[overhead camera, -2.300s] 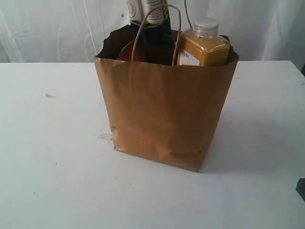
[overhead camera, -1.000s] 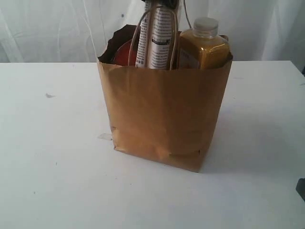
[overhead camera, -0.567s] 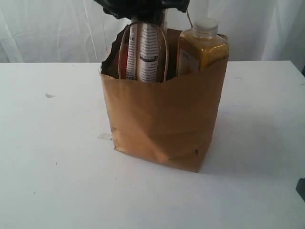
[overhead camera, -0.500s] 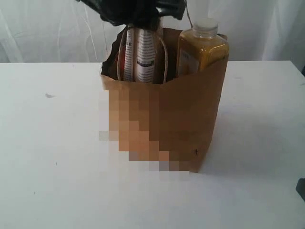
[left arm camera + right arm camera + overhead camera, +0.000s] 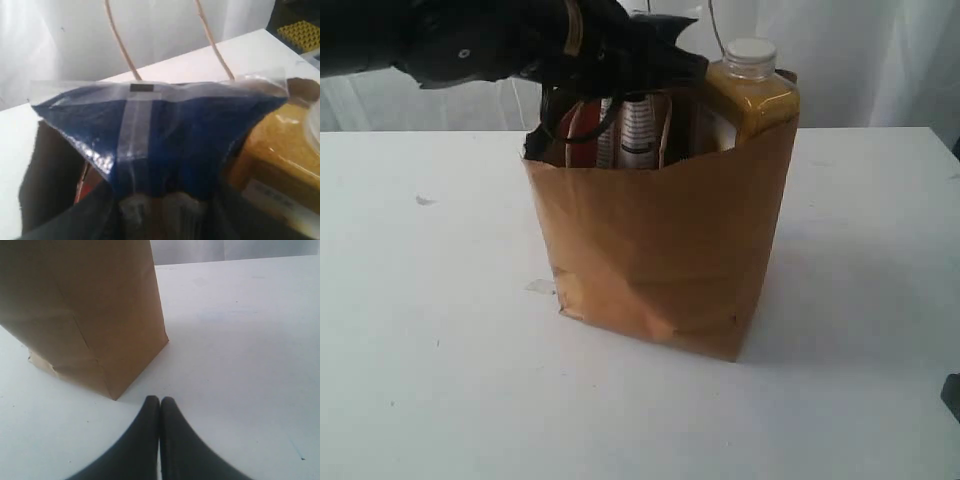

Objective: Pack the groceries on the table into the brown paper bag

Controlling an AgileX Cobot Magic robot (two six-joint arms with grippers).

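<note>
The right jaws are pressed together, well above the white worktop (image 5: 240, 340), off to the right of the brown paper bag (image 5: 660, 250). The bag stands upright in the middle of the worktop. The black left arm (image 5: 470, 40) reaches over its open top. The left jaws are clamped on the top of the long pasta packet (image 5: 638, 130), which stands inside the bag. Something red (image 5: 582, 128) sits next to it. The yellow juice bottle (image 5: 760, 95) stands in the bag too, its white cap (image 5: 751, 52) poking out. Behind hangs a white curtain (image 5: 880, 60).
</note>
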